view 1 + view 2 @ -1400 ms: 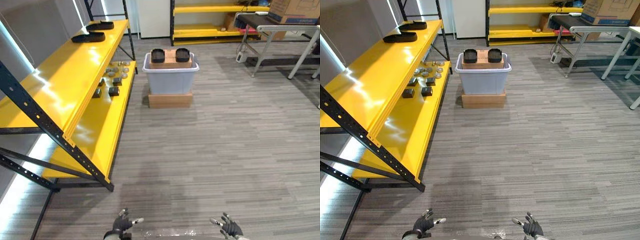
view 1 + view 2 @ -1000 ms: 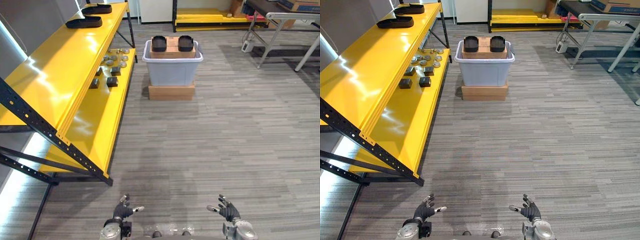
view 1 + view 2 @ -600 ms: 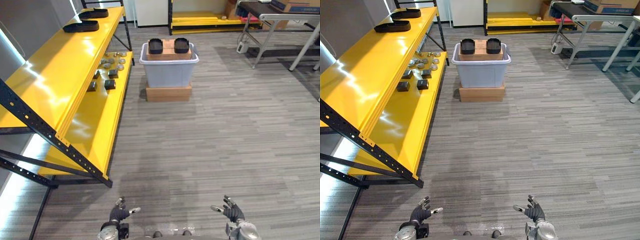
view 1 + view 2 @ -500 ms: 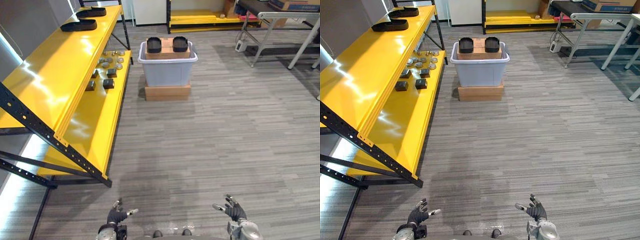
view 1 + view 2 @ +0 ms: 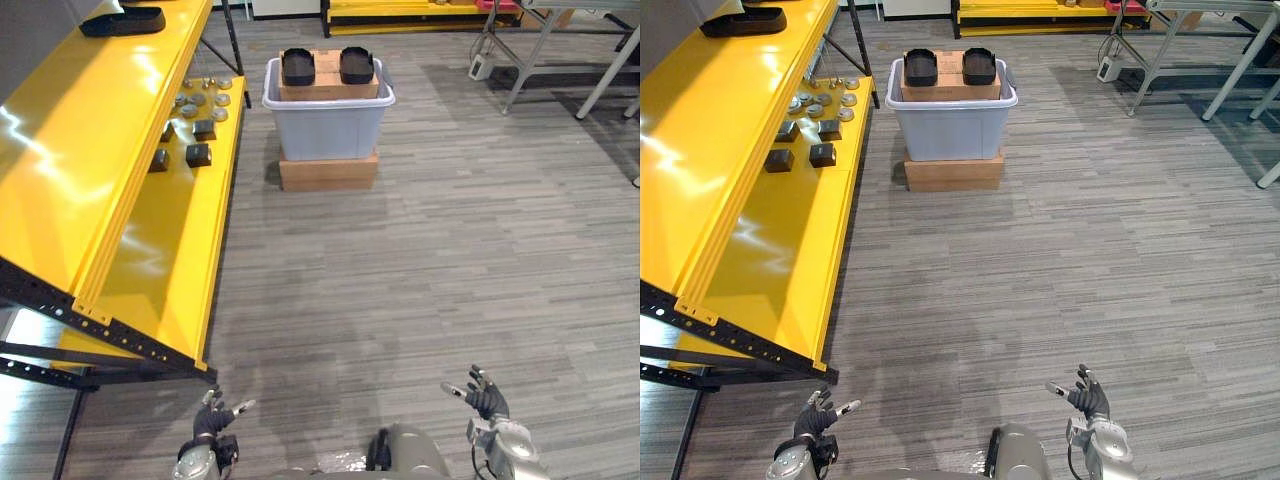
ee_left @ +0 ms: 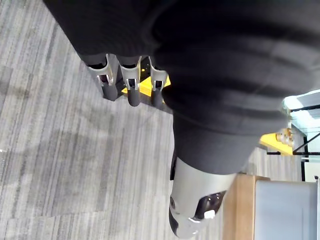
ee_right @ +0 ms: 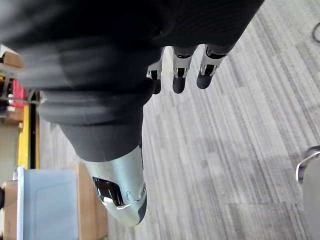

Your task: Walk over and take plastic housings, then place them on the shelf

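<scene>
Two black plastic housings [image 5: 298, 67] [image 5: 357, 64] lie side by side on a brown box in a grey tub [image 5: 324, 120], which stands on a flat cardboard box far ahead on the floor. Another black housing [image 5: 123, 21] rests on the upper yellow shelf [image 5: 70, 150] at the left. My left hand [image 5: 212, 421] hangs low at the view's bottom left, fingers relaxed and holding nothing. My right hand [image 5: 486, 400] hangs at the bottom right, likewise open and empty. Both are far from the tub.
The lower yellow shelf [image 5: 175, 260] carries several small dark blocks [image 5: 198, 155] and round metal parts [image 5: 204, 98]. A black shelf post and foot [image 5: 110, 340] jut out at the lower left. Table legs [image 5: 520, 60] stand at the far right on grey striped carpet.
The camera has moved forward and tipped down: the tub and shelf sit nearer and higher in view. Both hands stay low and open.
</scene>
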### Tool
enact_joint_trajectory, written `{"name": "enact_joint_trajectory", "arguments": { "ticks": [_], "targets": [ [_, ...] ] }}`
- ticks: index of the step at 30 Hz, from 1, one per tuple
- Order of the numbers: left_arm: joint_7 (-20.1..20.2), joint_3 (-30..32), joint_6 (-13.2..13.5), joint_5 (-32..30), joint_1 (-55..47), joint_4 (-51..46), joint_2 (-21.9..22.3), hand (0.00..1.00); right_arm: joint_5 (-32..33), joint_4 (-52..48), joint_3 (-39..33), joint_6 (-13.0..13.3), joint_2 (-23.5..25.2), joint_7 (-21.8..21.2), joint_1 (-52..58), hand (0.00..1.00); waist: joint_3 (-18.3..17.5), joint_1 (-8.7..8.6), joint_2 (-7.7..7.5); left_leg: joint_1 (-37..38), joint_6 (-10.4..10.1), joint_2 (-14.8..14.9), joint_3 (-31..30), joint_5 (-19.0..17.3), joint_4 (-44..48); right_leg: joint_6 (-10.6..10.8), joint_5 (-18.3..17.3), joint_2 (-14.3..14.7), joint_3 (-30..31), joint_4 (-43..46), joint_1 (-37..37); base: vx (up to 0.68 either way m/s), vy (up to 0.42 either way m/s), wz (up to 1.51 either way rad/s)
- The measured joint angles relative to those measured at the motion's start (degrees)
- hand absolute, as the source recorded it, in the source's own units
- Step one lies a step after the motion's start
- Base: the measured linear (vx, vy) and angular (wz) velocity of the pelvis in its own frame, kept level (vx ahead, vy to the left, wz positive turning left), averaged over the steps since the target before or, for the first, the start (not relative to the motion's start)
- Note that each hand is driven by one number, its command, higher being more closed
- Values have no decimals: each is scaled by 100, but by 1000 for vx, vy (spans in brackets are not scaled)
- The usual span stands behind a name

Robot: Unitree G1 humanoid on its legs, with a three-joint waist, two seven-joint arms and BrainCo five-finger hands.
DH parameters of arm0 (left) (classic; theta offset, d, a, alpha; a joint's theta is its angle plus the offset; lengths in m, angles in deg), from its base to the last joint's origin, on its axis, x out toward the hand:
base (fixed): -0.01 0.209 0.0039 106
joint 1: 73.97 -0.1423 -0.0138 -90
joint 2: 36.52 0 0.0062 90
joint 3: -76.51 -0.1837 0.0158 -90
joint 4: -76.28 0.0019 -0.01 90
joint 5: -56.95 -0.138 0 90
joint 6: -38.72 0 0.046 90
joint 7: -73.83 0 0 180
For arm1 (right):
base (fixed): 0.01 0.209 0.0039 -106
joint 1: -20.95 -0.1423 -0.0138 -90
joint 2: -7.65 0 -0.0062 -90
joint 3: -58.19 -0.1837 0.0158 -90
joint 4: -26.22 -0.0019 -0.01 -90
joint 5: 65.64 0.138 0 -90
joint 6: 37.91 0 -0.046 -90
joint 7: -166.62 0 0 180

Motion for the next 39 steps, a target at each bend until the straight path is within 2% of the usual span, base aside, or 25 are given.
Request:
{"name": "enact_joint_trajectory", "arguments": {
  "ticks": [1, 4, 6, 7, 8, 10, 12, 15, 16, 17, 18, 20, 21, 23, 25, 26, 28, 30, 32, 34, 35, 36, 37, 38, 39],
  "targets": [
    [-9, 3, 1, 0, -39, 15, -5, 0, 0, -43, 34, 1, -6, -15, 58, 0, -8, -10, -87, 97, -81, 0, -67, -58, 44, -187, 348, -55, 29, 107, 4, 625, -291, 39],
    [-42, -4, 45, -1, 20, 10, 154, 0, -7, -87, 51, -10, -58, -88, 105, 0, -26, -61, 123, -491, -182, 486, -302, -24, 1598, -499, -12, 133, -267, 583, 71, 592, -345, 32],
    [-57, 16, 45, 10, -13, 9, 297, 0, 3, -85, 133, -15, -71, -89, 101, 0, 136, 19, 318, -1530, 74, 1082, -310, 983, 4374, -734, -312, 458, -380, 300, 832, 533, -286, 4],
    [-52, 9, 44, 12, -49, 8, 313, 0, 7, -82, 199, -15, -69, -86, 108, 0, 149, 34, 329, -1745, 104, 1272, -271, 1050, 5031, -786, -352, 555, -375, 168, 1096, 532, -243, -9],
    [-48, 7, 40, 23, -56, 13, 309, 0, 47, -87, 314, -7, -38, -80, 79, 0, 212, 63, 254, -2136, 224, 1517, -59, 941, 5965, -867, -423, 653, -310, -133, 1633, 428, -188, -10],
    [-47, 1, 47, 67, -35, -9, 315, 0, 133, -92, 314, -3, 26, -68, 41, 0, 288, 184, 43, -2630, 366, 1484, 244, 828, 6258, -936, -569, 621, -137, -593, 2297, 461, -211, -14],
    [-43, -4, 45, 69, -35, -9, 320, 0, 176, -91, 282, 1, 7, -66, 37, 0, 294, 247, -30, -3147, 292, 1256, 405, 642, 5522, -918, -587, 587, -73, -1011, 2765, 423, -144, -16],
    [-46, -55, 44, 69, -59, -86, 325, 0, 175, -63, 270, -12, -54, -64, -19, 0, 346, 360, -75, -3618, 94, 540, 439, 753, 2871, -760, -752, 465, 62, -1326, 3273, 524, -22, -21],
    [-57, -51, 40, 68, -71, -89, 395, 0, 173, -39, 207, -11, -59, -61, -41, 0, 354, 426, -61, -3614, -150, 289, 333, 1040, 1487, -648, -825, 461, 157, -1444, 3443, 502, 70, -54],
    [-63, -58, 39, 68, -53, -92, 493, 0, 169, 51, 157, -7, -91, -30, -49, 0, 282, 552, 136, -3635, -217, 244, 295, 1245, 671, -515, -917, 523, 297, -1574, 3590, 596, 103, -66],
    [-65, -58, 31, 68, -54, -90, 527, 0, 168, 104, 166, -7, -109, -6, -62, 0, 304, 597, 125, -3661, -158, 232, 326, 1277, 563, -446, -1011, 548, 371, -1623, 3713, 400, 115, -68],
    [-63, -7, 4, 68, -66, -88, 529, 0, 165, 190, 196, -25, -8, 35, -6, 0, 152, 639, 45, -3578, 582, 15, 330, 2247, 733, -178, -1348, 338, 495, -1514, 4046, 638, 187, -18],
    [-59, -8, 8, 68, -4, -98, 573, 0, 165, 221, 184, -20, 13, 38, 64, 0, 52, 558, -70, -3639, 766, -87, 339, 2204, 935, 0, -1472, 154, 482, -1056, 3878, 819, 220, 14],
    [-57, -10, -1, 68, 19, -72, 603, 0, 164, 450, 99, -32, 63, 36, 66, 0, 41, 565, -148, -3502, 801, -225, 371, 1775, 1206, 177, -1533, -64, 506, 370, 3389, 706, 204, 17],
    [-62, -9, -17, 69, -40, -56, 554, 0, 164, 480, 45, -39, 159, 40, 169, 0, 62, 543, -273, -3016, 860, -452, 309, 1318, 1298, 947, -981, -329, 519, 2336, 2802, 683, 181, 25],
    [-65, -22, -73, 68, -55, -37, 485, 0, 164, 553, 62, -39, 204, 23, 172, 0, 97, 482, -297, -2434, 902, -557, 216, 965, 1246, 919, -713, -653, 398, 4069, 2204, 607, 128, 20],
    [-73, -76, -101, 68, -70, 17, 463, 0, 165, 563, 77, -38, 210, 28, 185, 0, 102, 455, -217, -1706, 874, -564, 154, 806, 975, 188, -1082, -976, -118, 4856, 1803, 525, 90, 14],
    [-73, -114, -89, 72, -3, 7, 406, 0, 160, 491, 262, 7, 207, 10, 160, 0, 96, 380, -65, -862, 800, -432, -20, 706, 440, -139, -1483, -932, -613, 4096, 1116, 563, 40, 27],
    [-69, -114, -63, 103, 93, 8, 400, 0, 159, 489, 289, 2, 208, -43, 90, 0, 126, 275, 0, -529, 753, -259, -134, 677, 292, -63, -1434, -605, -608, 2399, 750, 626, -79, 55],
    [-69, -110, -47, 168, 128, -1, 390, 0, 159, 482, 278, 2, 206, -72, 120, 0, 122, 177, -28, -194, 577, -165, -179, 574, 174, 89, -772, -317, -318, 530, 595, 587, -144, 61],
    [-70, -103, -46, 168, 71, 1, 381, 0, 159, 482, 283, -1, 226, -72, 190, 0, 113, 143, -106, 2, 351, -152, -232, 375, 146, 137, -254, -235, 21, -417, 567, 575, -206, 56],
    [-71, -104, -46, 165, 44, 1, 361, 0, 158, 477, 294, -5, 239, -72, 235, 0, 88, 142, -164, 106, 317, -175, -255, 240, 137, 198, -113, -238, 180, -580, 506, 618, -243, 73],
    [-71, -107, -63, 164, 15, 25, 361, 0, 154, 484, 294, -22, 220, -72, 277, 0, 52, 61, -232, 341, 176, -108, -420, -111, 183, 40, 482, -147, 370, -256, 405, 761, -303, 57],
    [-61, -92, -64, 163, -66, 42, 368, 0, 154, 483, 289, -39, 235, -71, 306, 0, 18, 40, -188, 363, 85, 56, -536, -171, 472, -209, 711, -53, 334, 198, 332, 656, -270, 49],
    [-61, -59, -65, 159, -94, 46, 400, 0, 154, 481, 289, -40, 248, -74, 296, 0, 4, 44, -144, 234, 83, 184, -545, -170, 878, -336, 568, -39, 297, 290, 358, 610, -286, 36]
  ]
}}
